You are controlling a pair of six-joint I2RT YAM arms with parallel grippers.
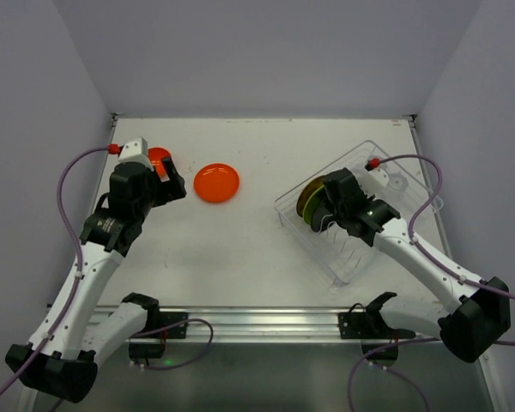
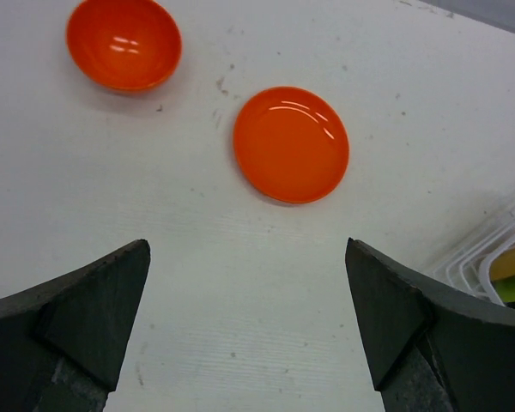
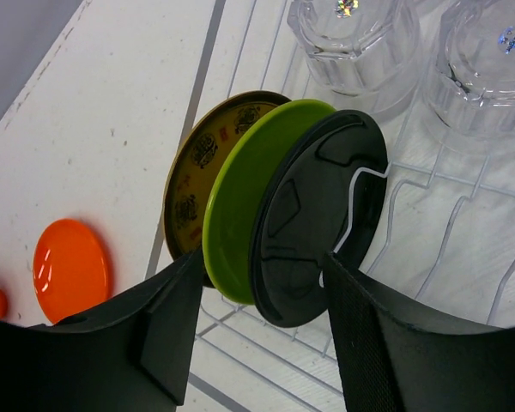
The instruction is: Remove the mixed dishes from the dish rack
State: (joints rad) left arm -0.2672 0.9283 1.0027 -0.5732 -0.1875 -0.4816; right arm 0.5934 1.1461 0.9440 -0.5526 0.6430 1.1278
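The clear dish rack (image 1: pixel 350 257) stands at the right. In it, on edge, stand a brown-yellow patterned plate (image 3: pixel 191 176), a lime green plate (image 3: pixel 238 202) and a dark plate (image 3: pixel 313 227). Clear cups (image 3: pixel 354 39) sit behind them. My right gripper (image 3: pixel 262 322) is open, with one jaw on each outer side of the three plates' lower edges; it shows in the top view (image 1: pixel 320 211) at the plates. An orange plate (image 1: pixel 216 182) and a small orange-red bowl (image 1: pixel 159 158) lie on the table. My left gripper (image 1: pixel 170 189) is open and empty beside the bowl, above bare table in its wrist view (image 2: pixel 249 318).
The white table (image 1: pixel 240 249) is walled at the back and sides. The rack's corner (image 2: pixel 485 262) shows at the right of the left wrist view. The orange plate (image 2: pixel 291 143) and the bowl (image 2: pixel 124 43) lie ahead of the left fingers.
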